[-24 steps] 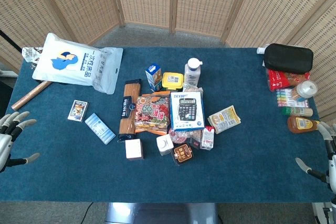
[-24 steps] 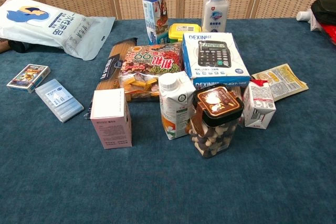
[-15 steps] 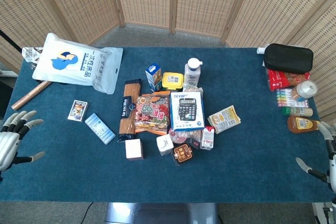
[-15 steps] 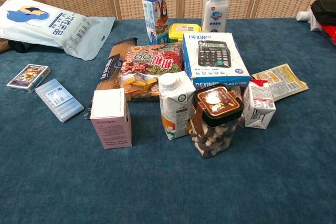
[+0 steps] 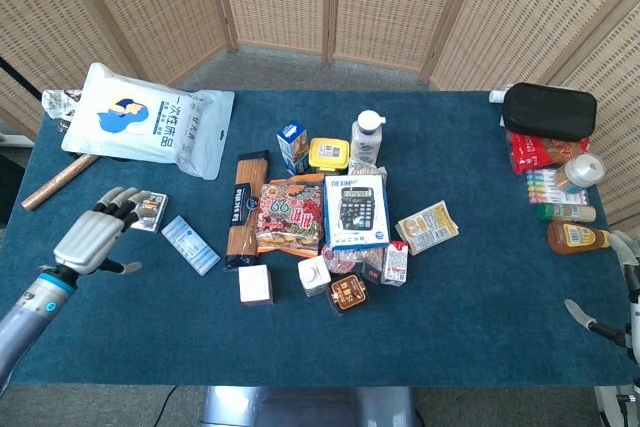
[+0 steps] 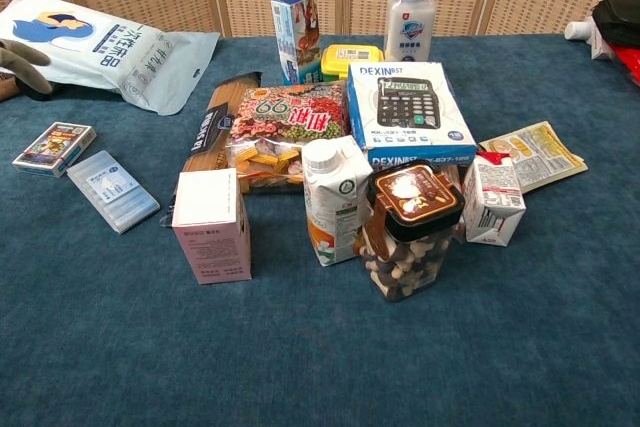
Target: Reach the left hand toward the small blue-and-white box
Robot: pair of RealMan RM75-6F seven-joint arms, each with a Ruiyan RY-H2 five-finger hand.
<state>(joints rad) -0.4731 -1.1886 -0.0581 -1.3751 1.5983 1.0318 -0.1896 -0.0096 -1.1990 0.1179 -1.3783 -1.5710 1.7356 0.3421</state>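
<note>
- Since the last look, your left hand has swung in from the table's near-left edge and now hangs over the cloth. Its fingers are stretched out and a little apart, the thumb is out to the side, and it holds nothing.
- In the head view its fingertips overlap the near end of the small card box. In the chest view they show high against the white bag, so I judge the hand is above the things and not touching them.
- I take the flat pale-blue pack to be the small blue-and-white box. It lies flat just to the right of the hand, beyond the thumb and beside the card box. Nothing has touched it.
- Well beyond it an upright blue carton stands in the central cluster, behind the pasta packet. If that is your target, the reach has much further to go.
- The move has closed most of the gap to the nearer box. What remains looks like a short shift to the right and then a descent.
- Watch the card box under the fingertips, because a careless lowering could nudge it.
- Your right hand sits at the far right edge with its fingers apart, holding nothing, and has barely moved.
</note>
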